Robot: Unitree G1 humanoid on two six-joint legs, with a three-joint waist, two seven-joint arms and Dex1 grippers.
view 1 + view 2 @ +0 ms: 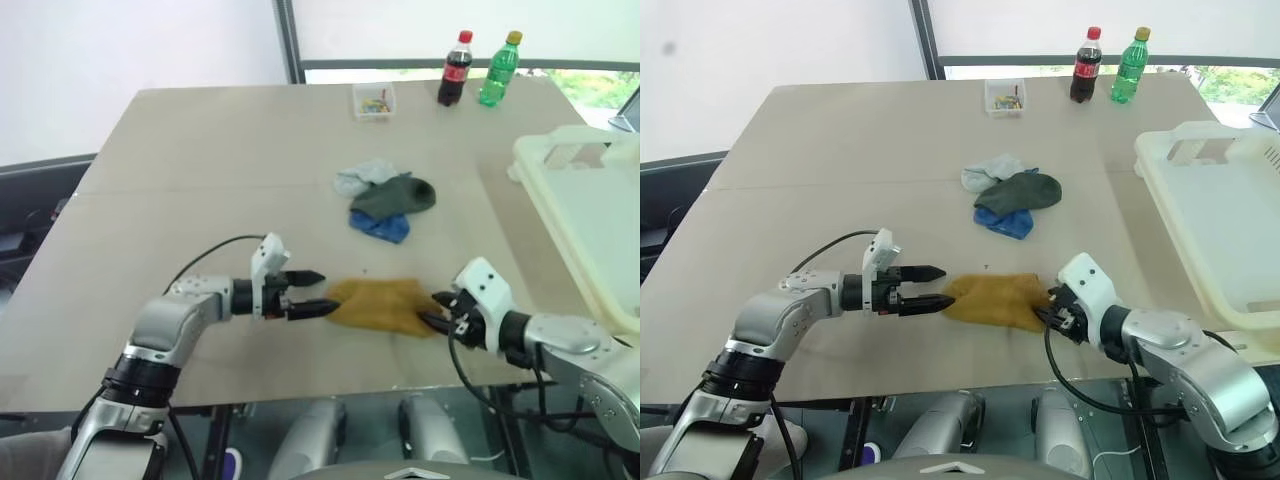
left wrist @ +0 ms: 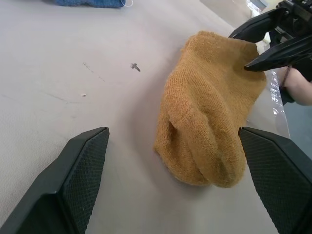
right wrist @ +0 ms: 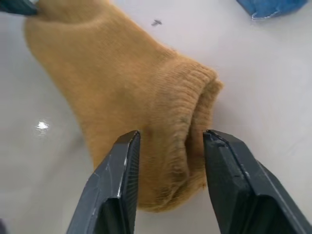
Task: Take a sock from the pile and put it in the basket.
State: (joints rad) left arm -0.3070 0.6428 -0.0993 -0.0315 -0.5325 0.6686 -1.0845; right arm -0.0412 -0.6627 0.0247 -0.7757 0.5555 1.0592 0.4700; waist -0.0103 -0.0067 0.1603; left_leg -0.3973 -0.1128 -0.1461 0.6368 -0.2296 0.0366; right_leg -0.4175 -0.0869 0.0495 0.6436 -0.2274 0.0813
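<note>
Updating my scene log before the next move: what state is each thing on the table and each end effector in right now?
Mustard sock: flat on table, between both end effectors.
Left end effector: open, at sock's end.
Right end effector: open, fingers astride sock's cuff.
Pile: bunched on table, untouched.
Basket: upright at table's right edge.
Cola bottle: upright, capped.
Green bottle: upright, capped.
Clear box: upright, small items inside.

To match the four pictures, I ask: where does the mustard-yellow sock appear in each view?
Left eye: mustard-yellow sock low centre, between both grippers.
Right eye: low centre.
Left wrist: right of centre.
Right wrist: centre, cuff between the fingers.
Shared landmark: blue sock.
</note>
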